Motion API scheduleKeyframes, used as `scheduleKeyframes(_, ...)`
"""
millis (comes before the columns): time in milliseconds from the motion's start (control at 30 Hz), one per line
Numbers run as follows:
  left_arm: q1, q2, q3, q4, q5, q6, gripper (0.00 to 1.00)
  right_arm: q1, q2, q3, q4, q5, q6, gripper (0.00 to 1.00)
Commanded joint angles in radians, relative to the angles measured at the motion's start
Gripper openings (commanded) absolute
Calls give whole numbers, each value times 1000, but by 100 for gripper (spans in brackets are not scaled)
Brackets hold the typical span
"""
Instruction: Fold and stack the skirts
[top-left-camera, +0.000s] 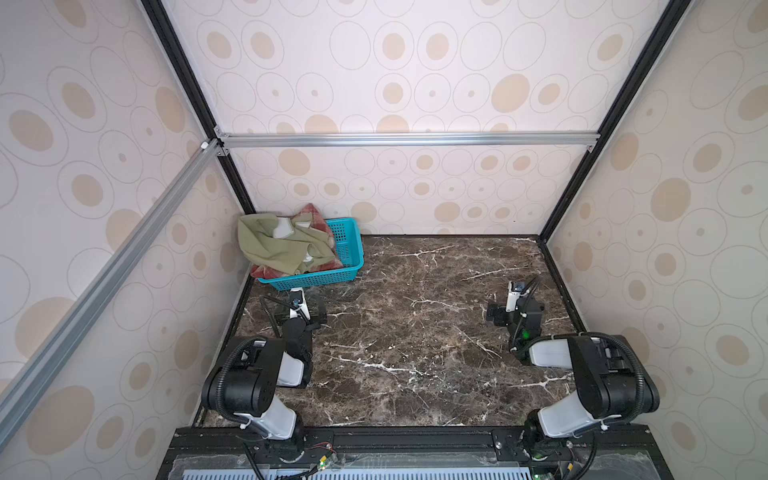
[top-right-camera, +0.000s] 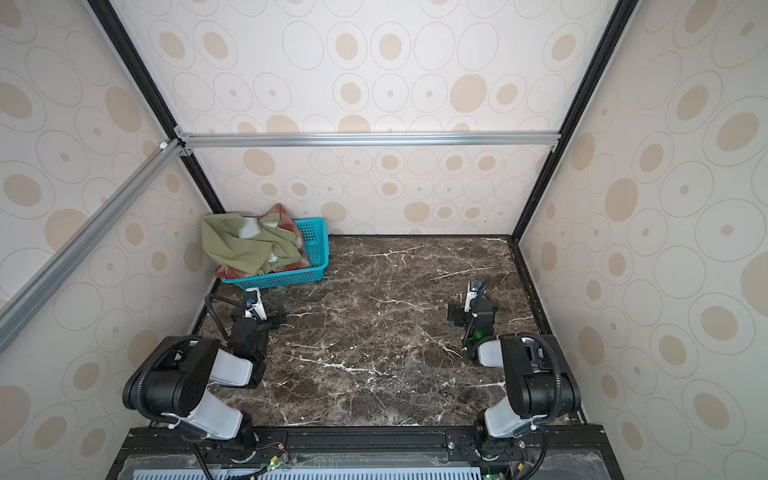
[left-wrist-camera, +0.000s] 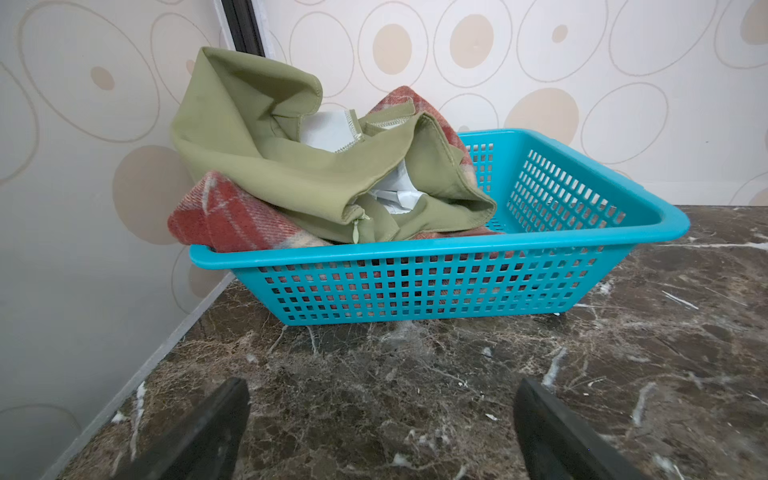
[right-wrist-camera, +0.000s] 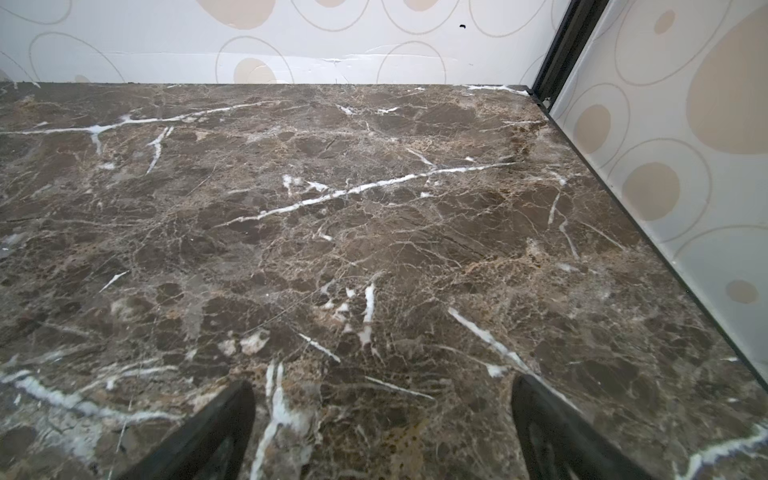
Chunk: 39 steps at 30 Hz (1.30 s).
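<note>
Olive-green skirt (left-wrist-camera: 291, 174) on top, red-and-cream plaid skirt (left-wrist-camera: 224, 220) underneath, both crumpled in the teal basket (left-wrist-camera: 415, 251). That's the left wrist view, and the left gripper (left-wrist-camera: 382, 390) sits just short of the basket's near wall, fingers spread wide, empty. Right wrist view: right gripper (right-wrist-camera: 382, 388) equally wide, nothing held, only bare marble tabletop (right-wrist-camera: 374, 208) ahead. Both top views: right gripper well apart from the basket, skirts spilling over its wall-side rim. Looks like the very start, nothing folded yet. Next move calls for reaching over the near rim, pinching the olive-green skirt, and lifting it clear of the plaid.
</note>
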Motion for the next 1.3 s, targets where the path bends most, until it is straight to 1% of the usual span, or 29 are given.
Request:
scheduleKeyframes(0,6,2,11,23,2,16,99,9,-4,7,19,1,-10,99)
scheduleKeyframes(1133,7,3,14,15,4,14,99,10,-4,10,14,2,-12,100)
scheduleKeyframes(1167,8,2,14,16,4,14,96,10,-4,8,16,2,-12,100)
scheduleKeyframes(1200,7,1,12,18,3,15,90,9,-5,5,18,-13,-14,97)
scheduleKeyframes(1233,6,0,8,24,-1,17,82,9,-5,7,15,-52,-32,94)
scheduleKeyframes(1267,4,-8,6,35,-12,19,76,11,-6,14,5,-91,-53,86)
